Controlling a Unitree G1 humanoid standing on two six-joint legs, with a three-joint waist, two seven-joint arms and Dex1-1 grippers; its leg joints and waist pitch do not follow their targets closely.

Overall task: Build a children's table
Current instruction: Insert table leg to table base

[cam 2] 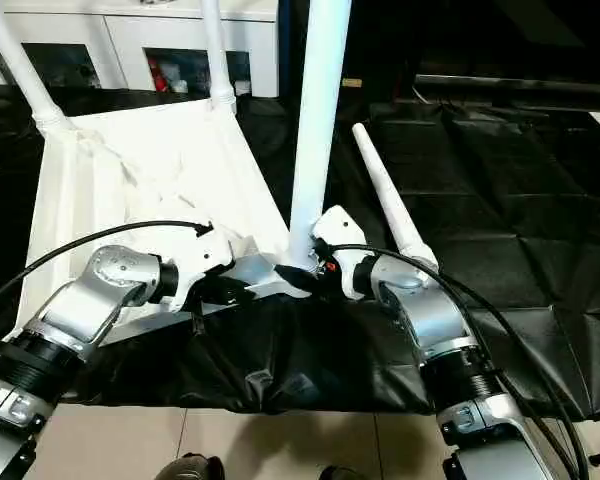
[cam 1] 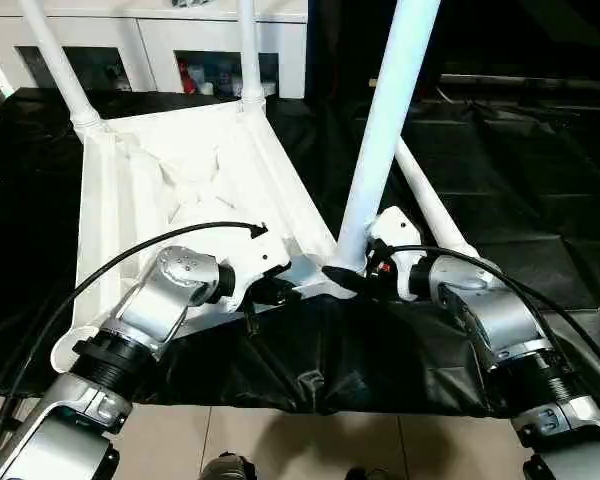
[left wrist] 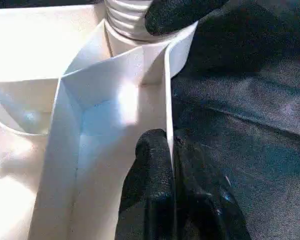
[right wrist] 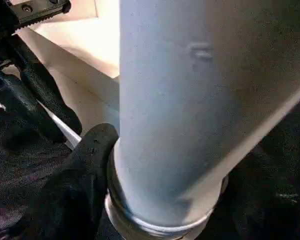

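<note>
Tabletop (cam 1: 195, 180) upside down on the black surface (cam 2: 500, 200); two far legs (cam 1: 55, 65) socketed; third leg (cam 1: 385, 130) upright at near corner, grasped near its base by right tool (cam 1: 352, 275); left tool (left wrist: 171, 150) clenched on tabletop rim; fourth leg (cam 2: 390, 200) lying loose, still to fit.

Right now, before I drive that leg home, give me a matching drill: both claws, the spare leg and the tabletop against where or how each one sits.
1. left claw
2. right claw
3. spare leg
4. tabletop

A. lying on the black cover
B. upside down, underside facing up
C. clamped on the tabletop's side wall
D. at the base of the upright near leg

Pairs: 1-C, 2-D, 3-A, 4-B
</note>
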